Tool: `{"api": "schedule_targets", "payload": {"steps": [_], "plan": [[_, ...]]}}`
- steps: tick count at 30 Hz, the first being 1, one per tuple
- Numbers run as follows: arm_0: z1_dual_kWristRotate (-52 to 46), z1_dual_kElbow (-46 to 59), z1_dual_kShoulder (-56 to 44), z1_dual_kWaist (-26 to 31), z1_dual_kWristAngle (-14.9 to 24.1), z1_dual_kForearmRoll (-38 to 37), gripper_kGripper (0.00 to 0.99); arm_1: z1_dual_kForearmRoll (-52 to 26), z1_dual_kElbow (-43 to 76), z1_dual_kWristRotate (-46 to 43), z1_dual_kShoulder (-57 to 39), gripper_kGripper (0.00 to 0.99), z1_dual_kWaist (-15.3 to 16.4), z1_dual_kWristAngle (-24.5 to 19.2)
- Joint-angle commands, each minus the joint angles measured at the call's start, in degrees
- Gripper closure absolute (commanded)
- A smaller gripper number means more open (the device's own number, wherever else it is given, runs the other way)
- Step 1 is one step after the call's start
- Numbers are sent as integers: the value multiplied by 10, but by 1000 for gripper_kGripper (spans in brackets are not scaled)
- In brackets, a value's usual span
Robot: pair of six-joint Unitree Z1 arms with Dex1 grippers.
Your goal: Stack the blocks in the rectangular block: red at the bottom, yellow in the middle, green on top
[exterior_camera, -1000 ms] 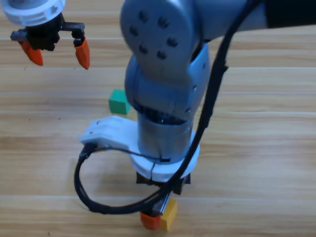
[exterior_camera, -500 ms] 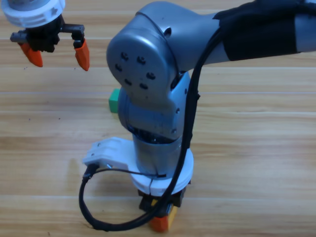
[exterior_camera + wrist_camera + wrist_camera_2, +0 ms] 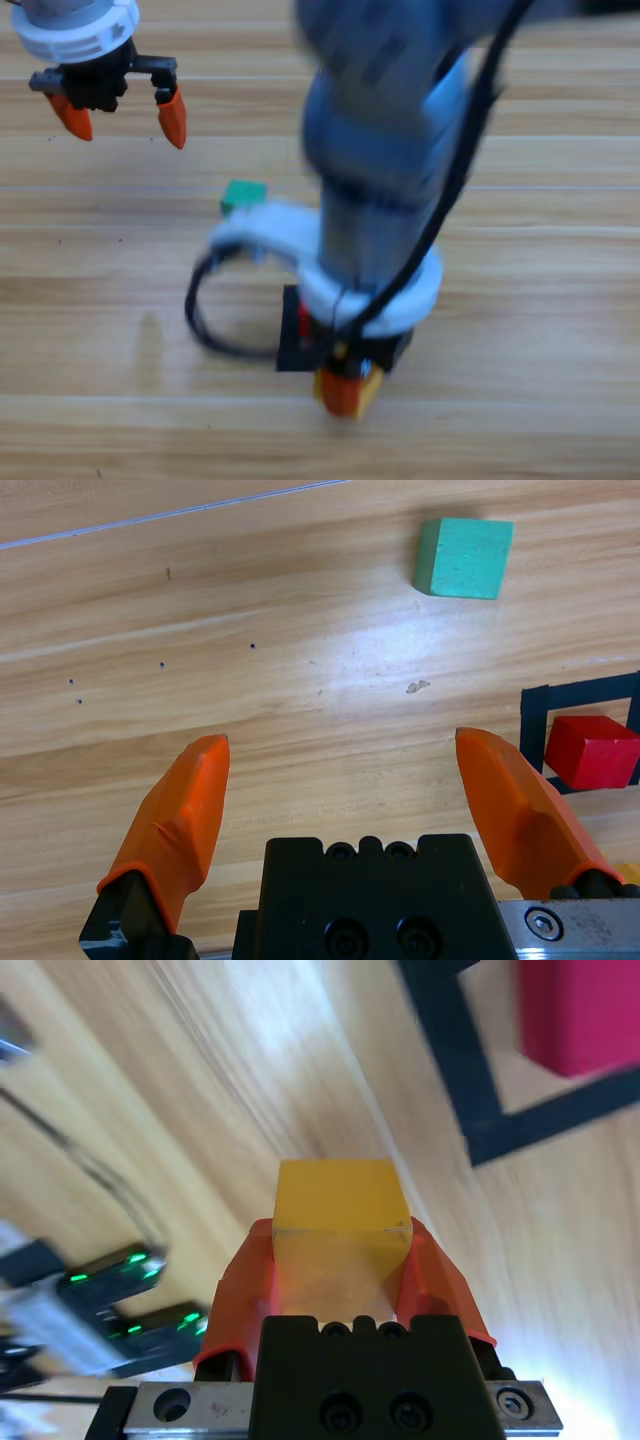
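1. We see the right gripper clenched on the small plain yellow cube; in its wrist view the cube sits squeezed between the two orange jaws, its far end sticking out past their tips.
2. Beyond those fingertips, in the same view, lies the near-square outline of dark navy tape on the light wooden table, and inside it the small plain red cube, well apart from the held yellow one.
3. From above, the right arm comes down over the middle of the table and hides most of the tape outline; only one edge and a sliver of the red cube show beside the wrist, with the orange jaw tips and the yellow cube just below.
4. The left gripper hangs at the upper left of the table with its jaws spread wide, grasping nothing.
5. In the left wrist view the small plain teal-green cube lies on bare wood well ahead of the fingertips, off to the right, outside the tape.
6. Just beside that gripper's right-hand finger we see the corner of the tape outline with the red cube inside it.
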Motion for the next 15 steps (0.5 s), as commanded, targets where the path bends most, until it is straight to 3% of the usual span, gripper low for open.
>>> {"api": "schedule_targets", "payload": {"steps": [1,5,11,15], "plan": [[0,4,28,8,-2,-5,30,-10,4,71,-82,990,-59,89],[-1,0,33,9,-2,-5,30,-40,6,117,-80,990,-71,97],[0,0,36,9,-2,-5,30,-57,-22,352,-37,990,-89,-16],[-1,0,39,8,-2,-6,30,-57,-49,423,0,990,-92,-45]]}}
